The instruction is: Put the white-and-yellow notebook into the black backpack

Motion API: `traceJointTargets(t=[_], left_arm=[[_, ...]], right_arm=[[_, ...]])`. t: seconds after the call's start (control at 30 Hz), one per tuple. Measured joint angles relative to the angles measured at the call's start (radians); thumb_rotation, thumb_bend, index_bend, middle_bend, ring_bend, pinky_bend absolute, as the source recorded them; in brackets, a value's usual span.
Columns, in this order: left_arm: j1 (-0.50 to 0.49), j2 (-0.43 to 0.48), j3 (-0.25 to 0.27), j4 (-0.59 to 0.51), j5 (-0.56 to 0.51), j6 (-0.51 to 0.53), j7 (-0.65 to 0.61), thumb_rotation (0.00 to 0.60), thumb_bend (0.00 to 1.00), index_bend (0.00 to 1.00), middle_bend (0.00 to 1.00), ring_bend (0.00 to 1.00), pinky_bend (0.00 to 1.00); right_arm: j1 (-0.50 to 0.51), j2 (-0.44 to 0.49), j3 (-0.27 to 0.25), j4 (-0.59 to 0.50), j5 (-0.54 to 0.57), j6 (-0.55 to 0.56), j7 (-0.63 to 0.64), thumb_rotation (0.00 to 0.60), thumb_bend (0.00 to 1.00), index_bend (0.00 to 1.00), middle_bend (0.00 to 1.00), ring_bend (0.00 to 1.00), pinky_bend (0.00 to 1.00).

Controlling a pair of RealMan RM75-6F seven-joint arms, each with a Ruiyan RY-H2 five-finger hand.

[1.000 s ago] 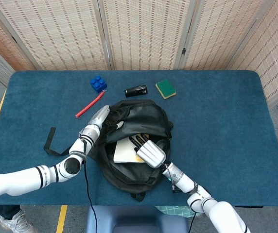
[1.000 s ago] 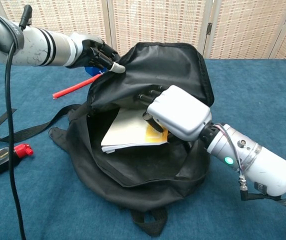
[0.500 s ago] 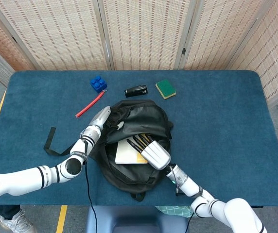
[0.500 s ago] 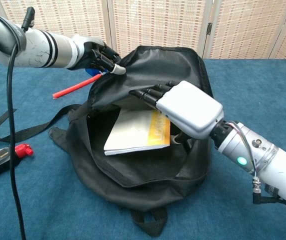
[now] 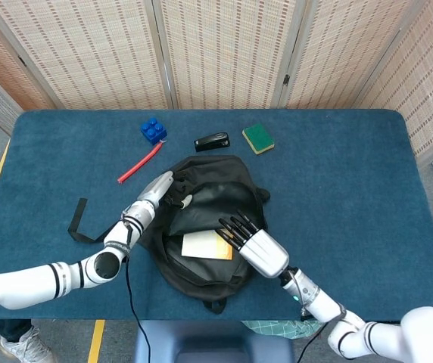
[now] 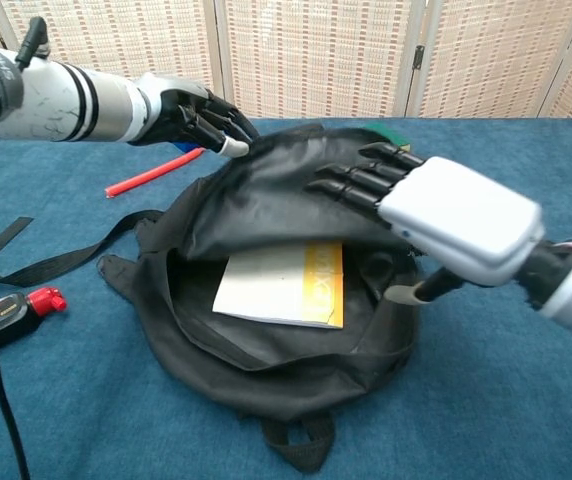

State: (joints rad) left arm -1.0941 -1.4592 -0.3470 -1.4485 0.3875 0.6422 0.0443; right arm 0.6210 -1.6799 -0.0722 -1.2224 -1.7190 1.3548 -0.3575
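The black backpack lies in the middle of the table with its mouth toward me. The white-and-yellow notebook lies flat inside the opening, partly under the flap. My left hand grips the flap's edge at the backpack's left side. My right hand hovers over the backpack's right side with fingers stretched out and apart, holding nothing and clear of the notebook.
Beyond the backpack lie a blue brick, a red pen, a black stapler and a green sponge. A black strap trails left. A small black item with a red cap lies at the near left.
My right hand let go of the notebook and drew back up out of the backpack. The notebook now lies inside, and the flap has sunk lower over it.
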Motion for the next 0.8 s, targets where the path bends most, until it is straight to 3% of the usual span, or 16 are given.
traceJointTargets(t=[0.13, 0.33, 0.47, 0.6, 0.8], left_arm=[[0.027, 0.026, 0.003, -0.043, 0.061, 0.003, -0.017, 0.6, 0.43, 0.2, 0.19, 0.15, 0.0], [0.108, 0.079, 0.011, -0.127, 0.201, 0.079, -0.049, 0.6, 0.43, 0.21, 0.19, 0.18, 0.0], [0.193, 0.123, 0.033, -0.184, 0.321, 0.175, -0.07, 0.6, 0.43, 0.24, 0.19, 0.19, 0.01], [0.28, 0.163, 0.063, -0.22, 0.43, 0.268, -0.096, 0.6, 0.43, 0.26, 0.19, 0.19, 0.01], [0.414, 0.206, 0.129, -0.241, 0.593, 0.42, -0.129, 0.6, 0.43, 0.27, 0.19, 0.18, 0.01]], right_arm=[[-0.042, 0.111, -0.025, -0.108, -0.006, 0.015, -0.015, 0.6, 0.13, 0.0, 0.13, 0.19, 0.12], [-0.1, 0.214, -0.038, -0.172, 0.0, 0.055, 0.031, 0.6, 0.16, 0.06, 0.17, 0.24, 0.22], [-0.132, 0.26, -0.024, -0.194, 0.032, 0.078, 0.094, 0.6, 0.28, 0.1, 0.2, 0.26, 0.22], [-0.167, 0.308, -0.007, -0.214, 0.077, 0.091, 0.168, 0.6, 0.29, 0.13, 0.22, 0.26, 0.21], [-0.223, 0.388, 0.014, -0.241, 0.154, 0.092, 0.259, 0.6, 0.3, 0.13, 0.16, 0.22, 0.18]])
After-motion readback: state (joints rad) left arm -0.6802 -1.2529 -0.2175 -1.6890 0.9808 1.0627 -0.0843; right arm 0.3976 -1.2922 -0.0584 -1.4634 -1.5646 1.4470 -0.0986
